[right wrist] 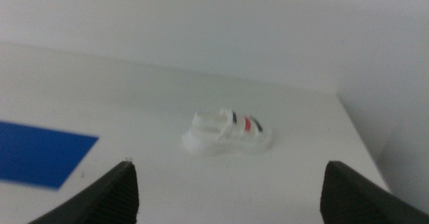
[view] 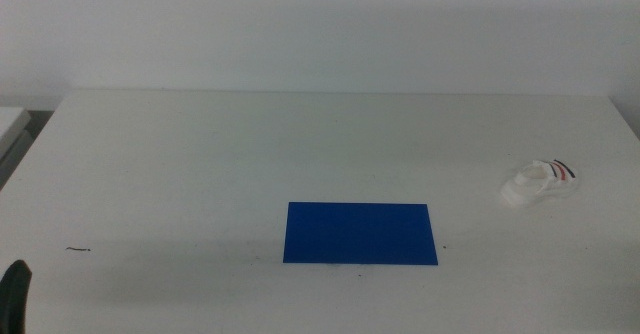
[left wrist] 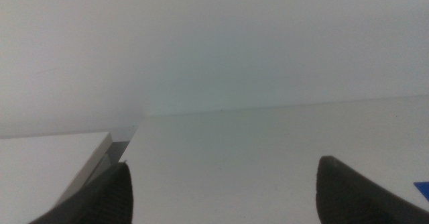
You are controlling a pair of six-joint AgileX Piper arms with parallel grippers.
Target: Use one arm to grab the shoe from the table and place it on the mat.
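The small white shoe (view: 541, 182) with dark and red straps lies on the white table (view: 320, 144) at the right. The blue mat (view: 360, 233) lies flat near the table's middle front, well left of the shoe. My right gripper (right wrist: 228, 190) is open and empty; its wrist view shows the shoe (right wrist: 226, 133) ahead of it and a corner of the mat (right wrist: 40, 153). The right arm is out of the middle view. My left gripper (left wrist: 221, 190) is open and empty and shows only as a dark tip (view: 14, 294) at the bottom left edge.
A small dark mark (view: 78, 249) lies on the table at the front left. A light wall rises behind the table. A second white surface (view: 12, 124) adjoins the table's left edge, also seen in the left wrist view (left wrist: 47, 163).
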